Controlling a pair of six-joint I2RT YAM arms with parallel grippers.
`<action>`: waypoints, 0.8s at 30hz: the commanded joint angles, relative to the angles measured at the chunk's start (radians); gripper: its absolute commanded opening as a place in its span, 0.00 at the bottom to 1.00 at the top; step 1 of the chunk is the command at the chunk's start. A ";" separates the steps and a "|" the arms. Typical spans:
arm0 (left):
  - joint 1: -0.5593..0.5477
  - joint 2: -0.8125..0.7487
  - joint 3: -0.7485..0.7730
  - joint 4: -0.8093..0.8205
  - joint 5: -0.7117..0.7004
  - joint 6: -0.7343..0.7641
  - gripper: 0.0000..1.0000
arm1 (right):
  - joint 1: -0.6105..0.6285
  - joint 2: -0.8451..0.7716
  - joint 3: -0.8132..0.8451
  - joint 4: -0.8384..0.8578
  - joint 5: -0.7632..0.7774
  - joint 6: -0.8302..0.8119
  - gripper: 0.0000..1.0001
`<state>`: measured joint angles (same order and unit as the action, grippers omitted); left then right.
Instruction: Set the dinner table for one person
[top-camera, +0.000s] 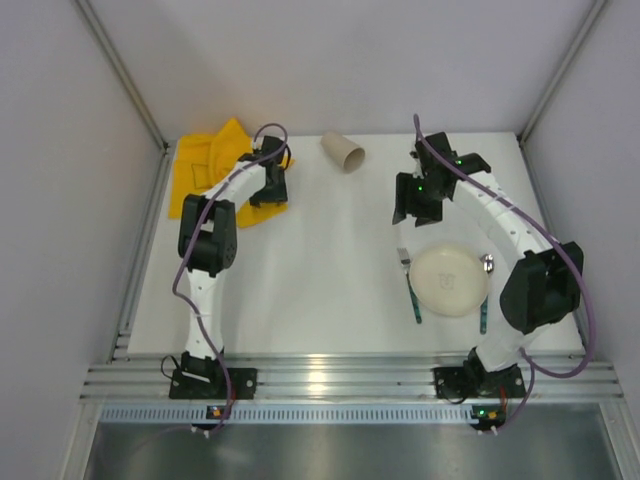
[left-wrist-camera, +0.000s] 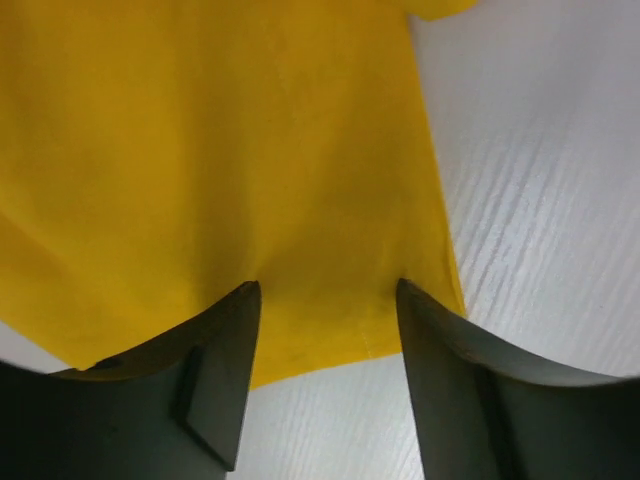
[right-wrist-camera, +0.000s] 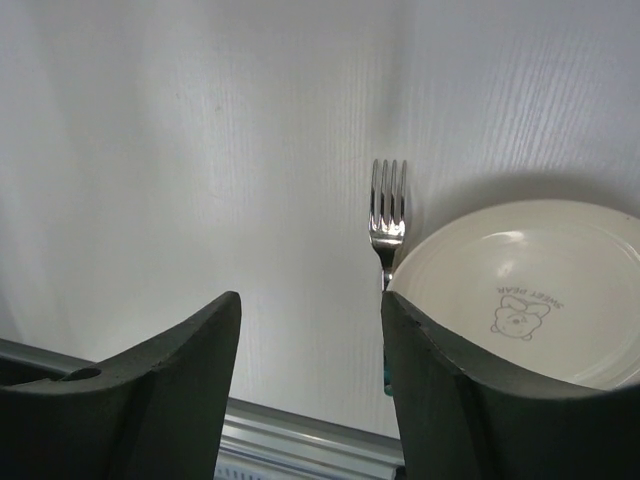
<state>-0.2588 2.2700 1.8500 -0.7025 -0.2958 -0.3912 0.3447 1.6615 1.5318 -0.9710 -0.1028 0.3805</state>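
Left gripper (left-wrist-camera: 326, 285) of yours sat open, its two fingers (left-wrist-camera: 215, 370) spread over the edge of the yellow cloth (left-wrist-camera: 200, 150) with nothing pinched between them; whether the tips touched the fabric, I could not tell; that cloth lay rumpled at the far left corner of the dinner table (top-camera: 320, 270); your right gripper (right-wrist-camera: 310, 296) hung released too, jaws apart above bare white tabletop, holding nothing; just past it a fork (right-wrist-camera: 388, 215) lay right beside the cream plate (right-wrist-camera: 530, 290), tines toward the far side; from above, the plate sat near the right front of the table, a teal-handled utensil (top-camera: 484, 315) on its other side, its kind unclear; a paper cup (top-camera: 343, 151) lay on its side near the far edge, between your two arms.
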 joint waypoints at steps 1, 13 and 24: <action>-0.022 0.072 0.037 -0.002 0.066 0.058 0.60 | 0.005 -0.022 0.005 0.005 0.000 -0.032 0.59; -0.022 0.059 0.009 -0.011 0.116 0.072 0.00 | 0.004 -0.023 -0.036 0.012 -0.001 -0.065 0.53; -0.089 -0.167 0.034 -0.026 0.138 0.072 0.00 | 0.002 -0.132 -0.127 0.035 -0.002 -0.074 0.50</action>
<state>-0.2985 2.2547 1.8706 -0.7116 -0.1802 -0.3260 0.3447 1.6138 1.4075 -0.9604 -0.1032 0.3248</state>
